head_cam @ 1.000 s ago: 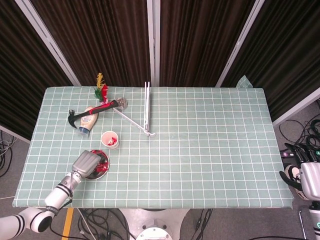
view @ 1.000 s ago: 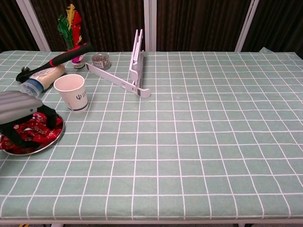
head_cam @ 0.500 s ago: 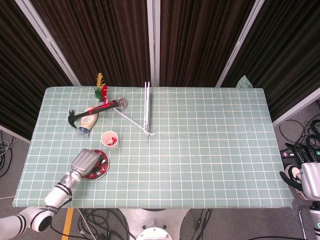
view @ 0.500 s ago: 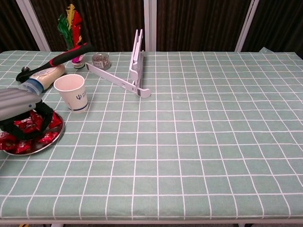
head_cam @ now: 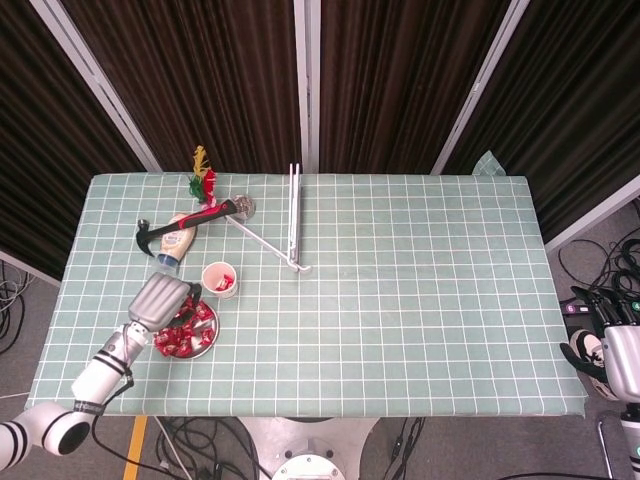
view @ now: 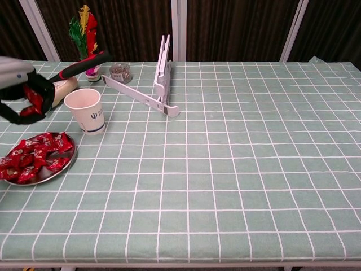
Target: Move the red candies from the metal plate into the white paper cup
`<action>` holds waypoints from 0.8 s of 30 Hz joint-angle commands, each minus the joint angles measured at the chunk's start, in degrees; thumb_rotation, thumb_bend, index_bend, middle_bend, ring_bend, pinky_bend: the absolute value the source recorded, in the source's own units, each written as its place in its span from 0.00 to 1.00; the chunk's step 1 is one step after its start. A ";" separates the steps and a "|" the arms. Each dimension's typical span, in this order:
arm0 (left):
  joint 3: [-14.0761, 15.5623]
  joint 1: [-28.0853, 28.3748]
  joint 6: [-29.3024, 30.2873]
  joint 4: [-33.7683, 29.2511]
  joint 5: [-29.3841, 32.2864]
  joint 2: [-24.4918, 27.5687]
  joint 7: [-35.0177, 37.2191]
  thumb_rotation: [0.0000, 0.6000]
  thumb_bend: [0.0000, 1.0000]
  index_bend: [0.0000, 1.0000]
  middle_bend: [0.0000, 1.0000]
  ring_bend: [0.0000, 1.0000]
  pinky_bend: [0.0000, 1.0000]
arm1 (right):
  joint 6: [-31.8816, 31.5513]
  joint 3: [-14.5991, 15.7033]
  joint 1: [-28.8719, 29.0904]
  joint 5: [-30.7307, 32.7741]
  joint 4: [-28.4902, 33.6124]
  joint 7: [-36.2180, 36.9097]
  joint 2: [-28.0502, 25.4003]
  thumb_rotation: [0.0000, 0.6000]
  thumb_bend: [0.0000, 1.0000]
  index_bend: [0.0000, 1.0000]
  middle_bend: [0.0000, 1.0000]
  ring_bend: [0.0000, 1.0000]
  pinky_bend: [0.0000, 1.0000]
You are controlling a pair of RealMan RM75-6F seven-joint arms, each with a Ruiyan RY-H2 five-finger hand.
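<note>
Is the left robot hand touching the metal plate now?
Apart. Chest view shows the left robot hand raised, with tablecloth visible between it and the metal plate.

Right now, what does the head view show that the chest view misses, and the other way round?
Only the head view shows the right hand, parked off the table's right edge, the candies already inside the white paper cup, and the left arm. Only the chest view shows the red candy pinched in the left hand, and the cup's blue logo. Both show the left hand, the cup, the metal plate of red candies, the hammer, the bottle and the white folding stand.
</note>
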State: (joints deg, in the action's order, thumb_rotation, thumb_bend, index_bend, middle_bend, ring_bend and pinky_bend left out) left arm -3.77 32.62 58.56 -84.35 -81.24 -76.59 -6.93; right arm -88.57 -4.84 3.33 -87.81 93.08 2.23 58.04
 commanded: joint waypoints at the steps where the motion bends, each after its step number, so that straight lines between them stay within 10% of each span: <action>1: -2.58 2.53 -1.36 -1.33 0.78 1.11 0.44 1.00 0.45 0.68 0.76 0.97 1.00 | -0.03 0.00 -0.01 -0.03 -0.09 0.09 0.01 1.00 0.11 0.17 0.27 0.17 0.41; 24: -5.69 11.61 -11.54 9.27 8.00 -7.87 2.61 1.00 0.40 0.61 0.67 0.97 1.00 | 1.07 -0.33 0.13 1.50 -0.45 0.10 -0.13 1.00 0.11 0.17 0.27 0.17 0.41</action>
State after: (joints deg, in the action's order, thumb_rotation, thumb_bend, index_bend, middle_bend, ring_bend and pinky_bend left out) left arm -9.51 44.33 46.85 -75.08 -73.31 -84.42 -4.37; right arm -87.50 -5.17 3.45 -86.30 92.63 2.33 57.91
